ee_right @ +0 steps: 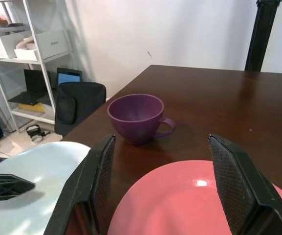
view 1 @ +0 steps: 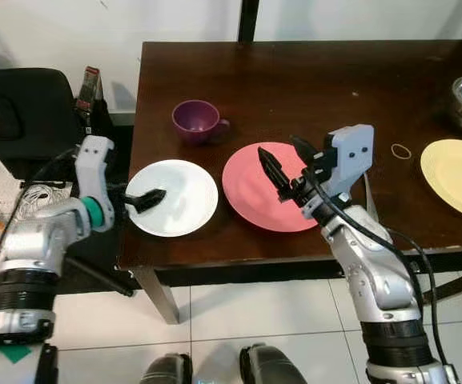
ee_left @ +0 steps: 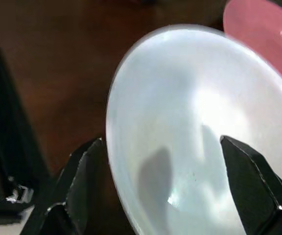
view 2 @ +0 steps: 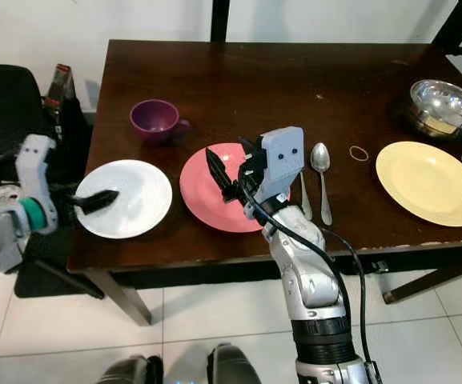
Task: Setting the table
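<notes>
Left eye view: at the near edge of the dark wooden table (view 1: 311, 80), my left gripper (view 1: 147, 199) reaches in over the rim of the white plate (view 1: 184, 192), its fingers spread apart on either side of that rim, one above the plate and one outside it, not clamped. My right gripper (view 1: 283, 170) hovers over the pink plate (view 1: 251, 196) with its fingers wide open and nothing held. A purple cup (view 1: 197, 120) sits behind both plates. Farther right lie a spoon (view 2: 322, 172), a yellow plate (view 2: 429, 182) and a metal bowl (view 2: 445, 104).
</notes>
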### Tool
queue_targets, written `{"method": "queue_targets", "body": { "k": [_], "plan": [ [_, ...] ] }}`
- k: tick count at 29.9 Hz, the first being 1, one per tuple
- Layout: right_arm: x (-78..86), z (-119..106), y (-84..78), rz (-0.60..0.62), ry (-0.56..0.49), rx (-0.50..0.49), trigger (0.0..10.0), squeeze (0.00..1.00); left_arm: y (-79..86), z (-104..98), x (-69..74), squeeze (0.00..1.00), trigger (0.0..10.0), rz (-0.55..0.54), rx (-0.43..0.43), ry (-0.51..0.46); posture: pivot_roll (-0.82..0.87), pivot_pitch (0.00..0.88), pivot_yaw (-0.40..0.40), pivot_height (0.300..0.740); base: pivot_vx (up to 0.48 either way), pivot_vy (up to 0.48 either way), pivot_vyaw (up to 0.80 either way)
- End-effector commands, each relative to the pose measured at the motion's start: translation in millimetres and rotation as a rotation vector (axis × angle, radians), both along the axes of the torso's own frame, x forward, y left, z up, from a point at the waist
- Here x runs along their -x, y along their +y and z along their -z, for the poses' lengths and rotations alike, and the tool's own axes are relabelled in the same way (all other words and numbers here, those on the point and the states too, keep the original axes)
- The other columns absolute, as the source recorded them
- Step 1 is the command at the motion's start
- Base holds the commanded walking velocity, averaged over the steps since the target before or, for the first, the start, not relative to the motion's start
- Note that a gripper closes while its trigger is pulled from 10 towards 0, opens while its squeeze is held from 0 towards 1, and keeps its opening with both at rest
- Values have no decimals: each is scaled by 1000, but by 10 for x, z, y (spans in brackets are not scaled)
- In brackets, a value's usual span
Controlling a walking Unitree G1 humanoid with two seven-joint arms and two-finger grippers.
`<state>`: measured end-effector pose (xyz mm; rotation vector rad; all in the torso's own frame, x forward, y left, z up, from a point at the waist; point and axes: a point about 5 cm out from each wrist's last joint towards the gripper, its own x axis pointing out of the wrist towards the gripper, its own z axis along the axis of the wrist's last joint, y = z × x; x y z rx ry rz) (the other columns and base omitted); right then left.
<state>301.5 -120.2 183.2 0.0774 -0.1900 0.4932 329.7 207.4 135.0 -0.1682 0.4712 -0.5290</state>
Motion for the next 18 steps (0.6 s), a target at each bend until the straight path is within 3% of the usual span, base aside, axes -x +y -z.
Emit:
{"method": "queue_targets", "body": {
  "k": [1, 2, 3, 18],
  "plan": [
    [-10, 34, -11, 7, 16, -3, 10000, 0, -25, 30, -13, 0, 8510, 4, -11, 11, -70, 21, 25, 740, 0, 0, 0],
    [-10, 34, -11, 7, 16, -3, 10000, 0, -25, 30, -13, 0, 8510, 4, -11, 11, -70, 21, 25, 740, 0, 0, 0],
    [-8, 35, -24, 21, 15, -8, 10000, 0, -45, 63, -41, 0, 0, 1, -34, 24, -75, 21, 33, 740, 0, 0, 0],
    [-7, 42, -51, 41, 15, -15, 10000, 0, -70, 167, -41, 0, 0, -53, -48, 51, -75, 21, 41, 740, 0, 0, 0]
  ]
}}
